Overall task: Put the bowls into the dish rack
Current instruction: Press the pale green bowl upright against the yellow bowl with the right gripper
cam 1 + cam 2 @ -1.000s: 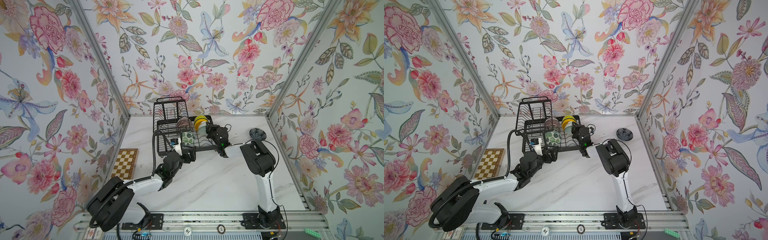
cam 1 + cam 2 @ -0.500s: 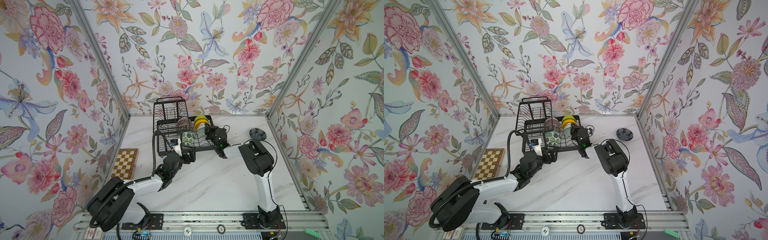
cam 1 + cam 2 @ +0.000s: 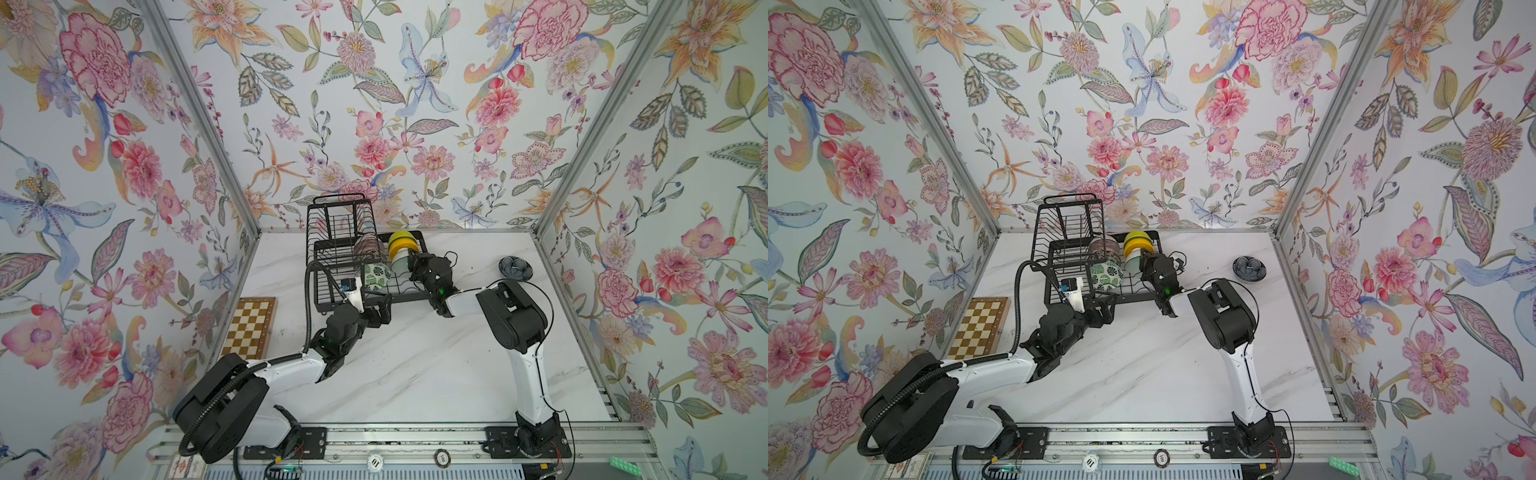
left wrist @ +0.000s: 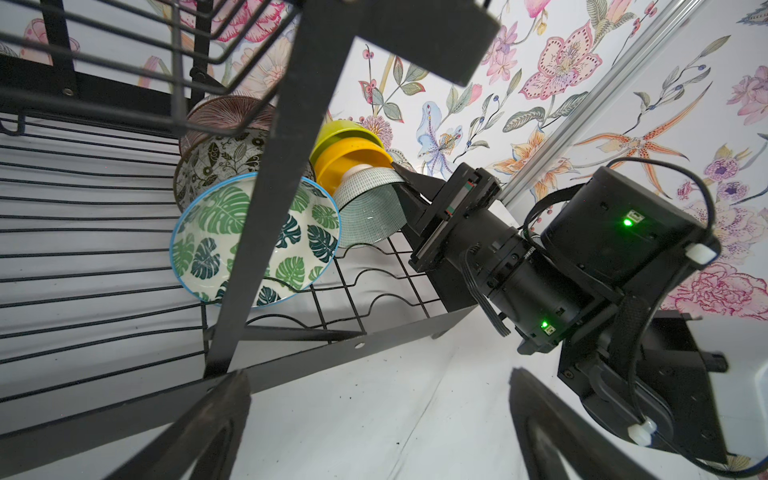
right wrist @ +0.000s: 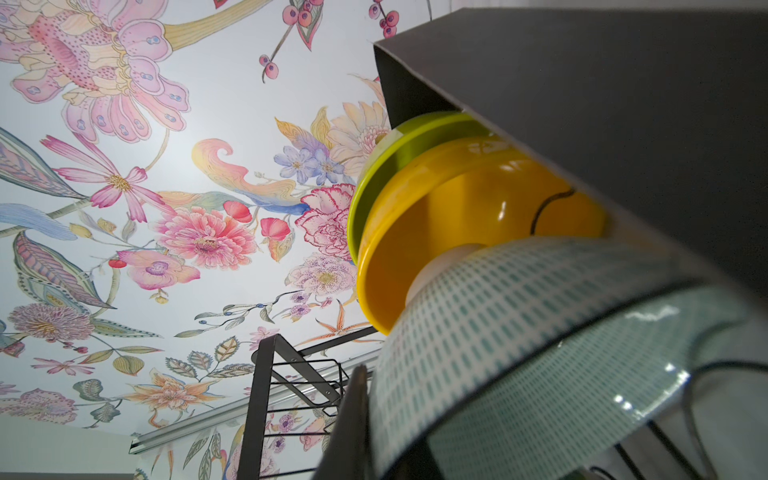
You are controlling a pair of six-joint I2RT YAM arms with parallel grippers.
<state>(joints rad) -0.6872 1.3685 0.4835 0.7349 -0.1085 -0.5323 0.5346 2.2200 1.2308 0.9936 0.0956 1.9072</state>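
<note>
The black wire dish rack (image 3: 340,198) (image 3: 1069,198) stands at the back of the table. On its lower tray several bowls stand on edge: pink ribbed (image 4: 226,112), black-and-white (image 4: 216,160), green-leaf (image 4: 232,232), lime green (image 4: 340,131) and orange-yellow (image 4: 353,160). My right gripper (image 3: 409,266) (image 5: 374,399) is shut on the rim of the pale celadon bowl (image 4: 365,208) (image 5: 519,324), which leans against the orange-yellow one. My left gripper (image 3: 371,302) (image 4: 378,374) hangs open and empty at the rack's front edge. The dark blue bowl (image 3: 515,267) (image 3: 1249,268) sits on the table at the far right.
A brown-and-cream chessboard (image 3: 249,328) lies at the table's left edge. Floral walls close in the back and both sides. The rack's raised upper basket (image 3: 1067,224) overhangs its left half. The right arm's elbow (image 3: 511,316) stands in front of the dark blue bowl.
The right gripper has edged slightly toward the rack with the celadon bowl. The left arm has not moved.
</note>
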